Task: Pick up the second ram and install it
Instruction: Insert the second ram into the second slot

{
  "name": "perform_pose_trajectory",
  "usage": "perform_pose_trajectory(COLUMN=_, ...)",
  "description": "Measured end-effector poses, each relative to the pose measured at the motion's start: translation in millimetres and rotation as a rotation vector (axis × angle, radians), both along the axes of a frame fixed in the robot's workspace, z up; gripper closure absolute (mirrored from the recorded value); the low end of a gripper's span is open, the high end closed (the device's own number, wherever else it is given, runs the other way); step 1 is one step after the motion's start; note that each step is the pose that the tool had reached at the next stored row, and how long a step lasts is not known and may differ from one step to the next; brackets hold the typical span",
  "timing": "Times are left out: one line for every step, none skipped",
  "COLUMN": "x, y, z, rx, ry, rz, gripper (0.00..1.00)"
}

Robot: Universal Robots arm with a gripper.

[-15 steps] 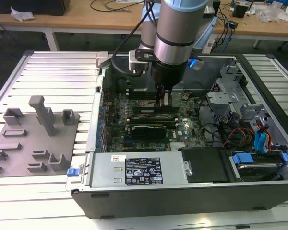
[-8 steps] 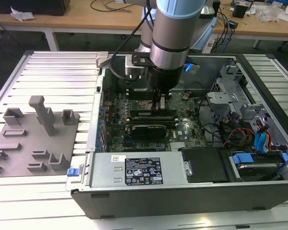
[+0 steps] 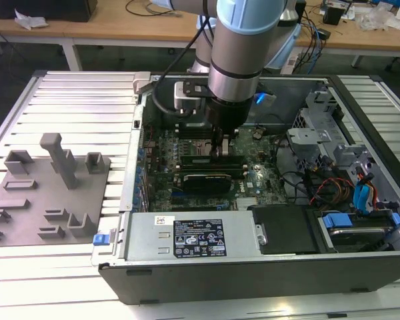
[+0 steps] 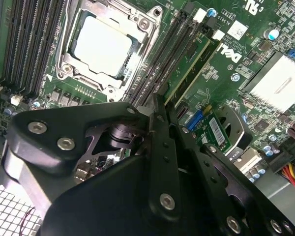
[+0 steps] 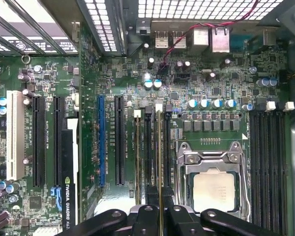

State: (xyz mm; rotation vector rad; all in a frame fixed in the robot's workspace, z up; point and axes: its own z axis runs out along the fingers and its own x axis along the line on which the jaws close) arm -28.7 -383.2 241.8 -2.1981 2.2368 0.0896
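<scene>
jaws [image 5: 160,216]: closing narrowly on ram [image 5: 160,162], gripping its upper edge | ram: standing on edge in slot [image 5: 148,147] beside CPU socket [image 5: 214,187], directly beneath jaws | technique: judging best to be pressing straight down, keeping ram upright and aligned along slot, watching white end clips [image 5: 159,107] | case [image 3: 207,267]: lying open on surface [image 3: 60,107].

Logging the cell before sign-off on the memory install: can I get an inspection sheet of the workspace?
Surface: ribbed metal table carrying an open computer case.
Job's things: memory stick on edge along a slot beside the processor socket.
Clutter: gray tray of blocks beside the case.
Grippers: gripper shut on the memory stick.
Cables: red, orange and blue wires inside the case.
Surroundings: wooden workbench behind.
</scene>
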Motion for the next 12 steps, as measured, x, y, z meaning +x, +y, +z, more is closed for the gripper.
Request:
perform_pose_trajectory(x=0.1, y=0.0, z=-0.3, rx=0.0, ry=0.0, rz=0.0, gripper=0.86)
perform_pose_trajectory(x=0.1, y=0.0, z=-0.6, rx=-0.0001, ry=0.0001, rz=0.0, gripper=0.86)
perform_pose_trajectory(x=0.1, y=0.0, z=-1.2, rx=0.0, ry=0.0, rz=0.0, gripper=0.86)
perform_pose_trajectory(x=0.1, y=0.0, z=-2.3, rx=0.0, ry=-0.0001, rz=0.0, gripper=0.86)
perform_pose_trajectory(x=0.1, y=0.0, z=-3.5, rx=-0.0001, ry=0.0, rz=0.0, gripper=0.86)
perform_pose_trajectory(x=0.1, y=-0.1, z=-3.7, rx=-0.0002, ry=0.0001, rz=0.0, gripper=0.86)
perform_pose_trajectory(x=0.1, y=-0.1, z=-4.0, rx=-0.0002, ry=0.0001, rz=0.0, gripper=0.86)
perform_pose_trajectory(x=0.1, y=0.0, z=-4.5, rx=-0.0001, ry=0.0, rz=0.0, gripper=0.86)
perform_pose_trajectory(x=0.1, y=0.0, z=-7.0, rx=0.0001, ry=-0.0001, rz=0.0, gripper=0.86)
perform_pose_trajectory(x=0.8, y=0.6, z=-10.4, rx=-0.0001, ry=0.0, rz=0.0, gripper=0.86)
perform_pose_trajectory(x=1.4, y=1.7, z=-10.7, rx=-0.0001, ry=0.0001, rz=0.0, gripper=0.86)
perform_pose_trajectory(x=1.8, y=2.6, z=-10.8, rx=-0.0001, ry=0.0, rz=0.002, gripper=0.86)
